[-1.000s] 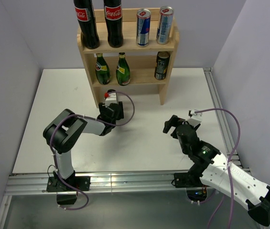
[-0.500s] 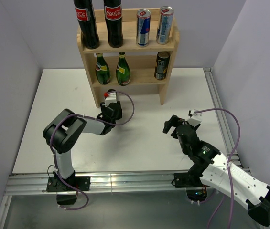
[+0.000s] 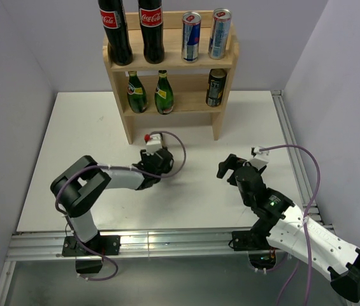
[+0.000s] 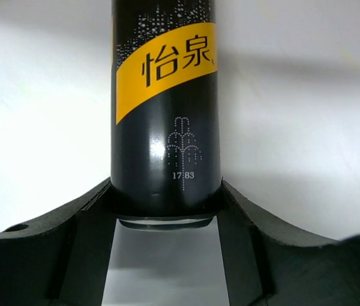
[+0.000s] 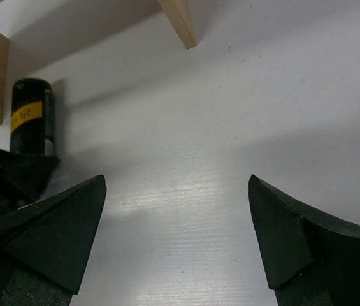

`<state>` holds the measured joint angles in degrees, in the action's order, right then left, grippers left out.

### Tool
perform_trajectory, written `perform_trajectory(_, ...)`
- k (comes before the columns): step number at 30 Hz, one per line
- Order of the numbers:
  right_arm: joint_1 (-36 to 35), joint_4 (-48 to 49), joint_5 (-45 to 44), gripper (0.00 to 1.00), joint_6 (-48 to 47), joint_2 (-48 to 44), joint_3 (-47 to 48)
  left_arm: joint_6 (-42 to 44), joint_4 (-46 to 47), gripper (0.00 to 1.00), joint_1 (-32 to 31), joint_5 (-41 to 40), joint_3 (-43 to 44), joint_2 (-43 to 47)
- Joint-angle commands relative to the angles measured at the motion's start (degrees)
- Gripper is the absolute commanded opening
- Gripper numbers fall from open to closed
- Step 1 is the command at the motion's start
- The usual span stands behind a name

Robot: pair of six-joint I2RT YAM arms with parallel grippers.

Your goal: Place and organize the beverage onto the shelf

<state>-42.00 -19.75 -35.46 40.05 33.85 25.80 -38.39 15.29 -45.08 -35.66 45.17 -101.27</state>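
The light wood shelf (image 3: 218,121) stands at the back of the white table. Its top tier holds two cola bottles (image 3: 115,32) and two slim cans (image 3: 191,36). Its lower tier holds two green bottles (image 3: 163,93) and a black can (image 3: 215,87). My left gripper (image 3: 156,162) (image 4: 165,194) is shut on the base of a black can with a yellow label (image 4: 165,108), in front of the shelf. That can shows upright in the right wrist view (image 5: 32,118); the top view hides it under the wrist. My right gripper (image 3: 232,167) (image 5: 176,210) is open and empty over the table.
The shelf's side panels (image 5: 178,22) reach down to the table ahead of the right gripper. A metal rail (image 3: 291,153) runs along the table's right edge. Grey walls close in the back and both sides.
My left gripper has moved away from the shelf's foot, nearer and slightly to the right, with the black can in it. The right arm has not moved.
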Motion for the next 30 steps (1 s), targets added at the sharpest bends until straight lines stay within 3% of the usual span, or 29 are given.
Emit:
perform_trajectory(1,0.16,0.24,-0.4,0.99,1.17,-1.06,0.04,-10.09,-19.29,0.28,-8.96,-1.6,2.37,1.52)
perform_trajectory(3,0.16,-0.38,-0.57,0.99,1.34,-1.5,0.12,-12.57,-24.58,0.37,-13.09,-3.09,4.57,2.48)
perform_trajectory(6,0.16,-1.26,-0.84,0.99,1.7,-3.6,-0.14,-18.64,-33.98,0.71,-17.14,-3.54,5.55,4.94)
perform_trajectory(7,0.16,-1.17,-0.75,0.99,1.61,-3.96,-0.23,-19.43,-34.88,0.99,-18.1,-3.45,5.28,5.73)
perform_trajectory(15,0.16,-1.61,-0.75,0.99,2.05,-5.1,-0.4,-21.56,-45.87,0.99,-24.88,-4.94,8.7,12.41)
perform_trajectory(18,0.16,-1.35,-0.75,0.99,2.13,-5.72,-0.66,-15.15,-45.97,0.99,-24.88,-7.31,14.14,12.33)
perform_trajectory(22,0.08,-1.96,-1.01,0.99,2.31,-6.07,-0.58,1.8,-40.44,0.99,-24.79,-7.76,21.88,8.74)
perform_trajectory(24,0.16,-1.87,-1.1,0.99,2.4,-6.33,-0.66,7.77,-35.19,0.99,-23.48,-1.13,23.29,7.24)
perform_trajectory(27,0.16,-2.22,-1.63,0.99,2.66,-6.51,-0.58,16.21,-34.8,0.99,-19.27,5.06,27.42,2.41)
perform_trajectory(30,0.16,-2.31,-1.54,0.99,2.75,-6.95,-0.67,20.09,-39.19,0.99,-17.24,4.9,31.64,-3.57)
